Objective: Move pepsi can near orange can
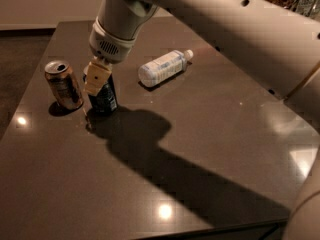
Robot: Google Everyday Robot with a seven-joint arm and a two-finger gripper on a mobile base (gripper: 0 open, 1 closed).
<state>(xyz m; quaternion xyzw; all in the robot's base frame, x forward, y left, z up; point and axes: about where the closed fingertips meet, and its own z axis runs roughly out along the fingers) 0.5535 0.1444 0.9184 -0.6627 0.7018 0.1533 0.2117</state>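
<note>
The pepsi can [104,98] is dark navy blue and stands upright on the dark table [200,134] at the left. The orange can [63,84] is golden-orange with a silver top and stands upright just left of it, a small gap between them. My gripper [97,80] comes down from the top and is opening around the pepsi can's upper part; one cream finger [96,78] covers the can's front. The can's top is hidden by the gripper.
A clear plastic bottle [164,67] with a white label lies on its side behind and right of the cans. My arm's shadow falls across the table's middle. The table's left edge is close to the orange can.
</note>
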